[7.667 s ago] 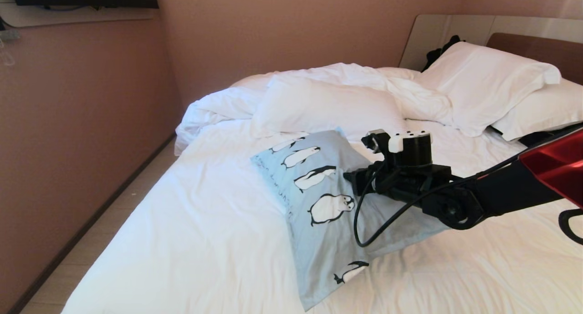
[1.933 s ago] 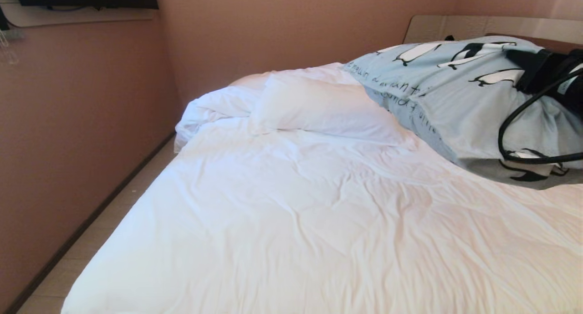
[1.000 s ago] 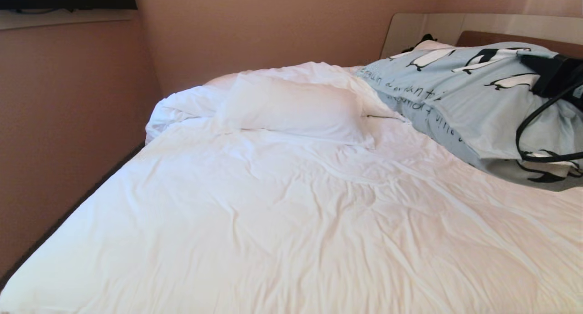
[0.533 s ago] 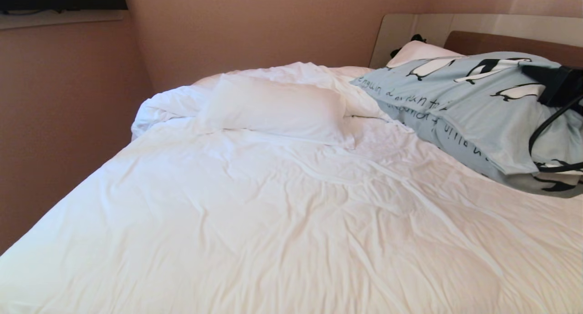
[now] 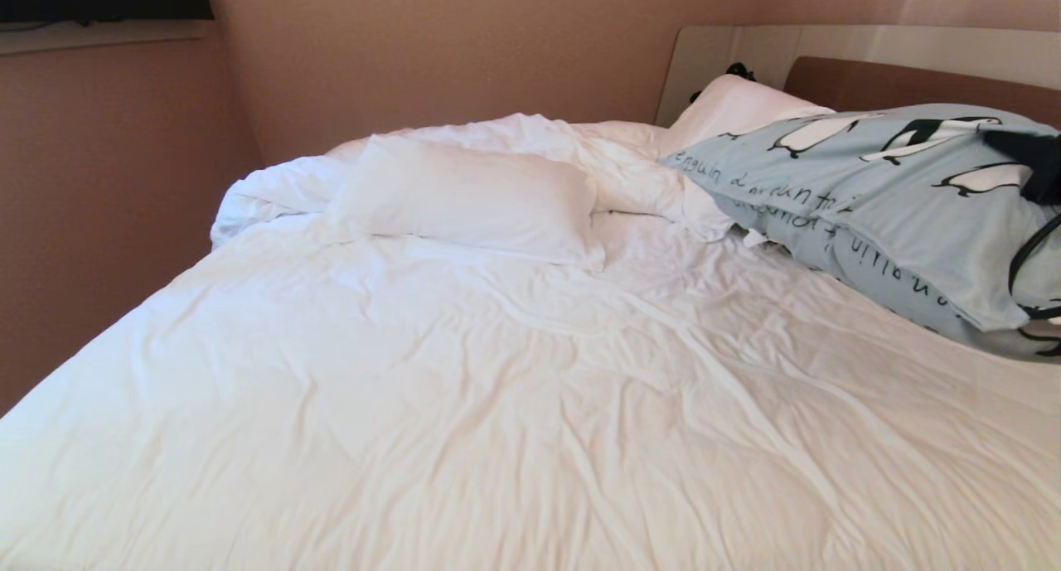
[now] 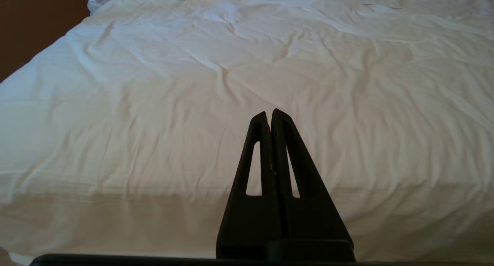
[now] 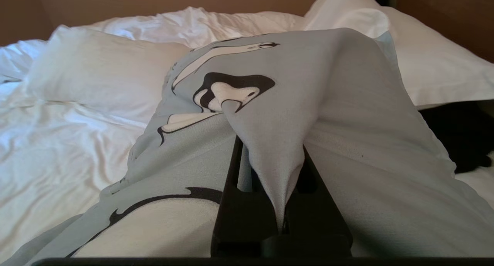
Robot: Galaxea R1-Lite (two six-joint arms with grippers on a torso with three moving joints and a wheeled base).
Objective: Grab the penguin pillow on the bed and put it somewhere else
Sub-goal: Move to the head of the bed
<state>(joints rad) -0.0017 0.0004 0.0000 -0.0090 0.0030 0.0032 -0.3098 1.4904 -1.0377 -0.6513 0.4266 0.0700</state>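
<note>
The penguin pillow (image 5: 870,198), light blue with black-and-white penguins and dark lettering, hangs lifted over the right side of the bed (image 5: 464,405), near the headboard. My right gripper (image 7: 270,150) is shut on a pinched fold of the penguin pillow (image 7: 328,84); the fabric covers its fingertips. In the head view only that arm's black wrist (image 5: 1036,161) and a cable show at the right edge. My left gripper (image 6: 269,115) is shut with nothing in it, held low in front of the bed's near edge (image 6: 193,204).
A plain white pillow (image 5: 464,198) lies against the bunched duvet (image 5: 273,194) at the far left. Another white pillow (image 5: 738,107) leans on the brown headboard (image 5: 895,82). A dark item (image 7: 463,134) lies beside it. A pink wall (image 5: 108,181) runs along the bed's left side.
The head camera has swung right, so the bed slid left in view. My right arm carried the penguin pillow further right and slightly lower, uncovering the white pillow at the headboard.
</note>
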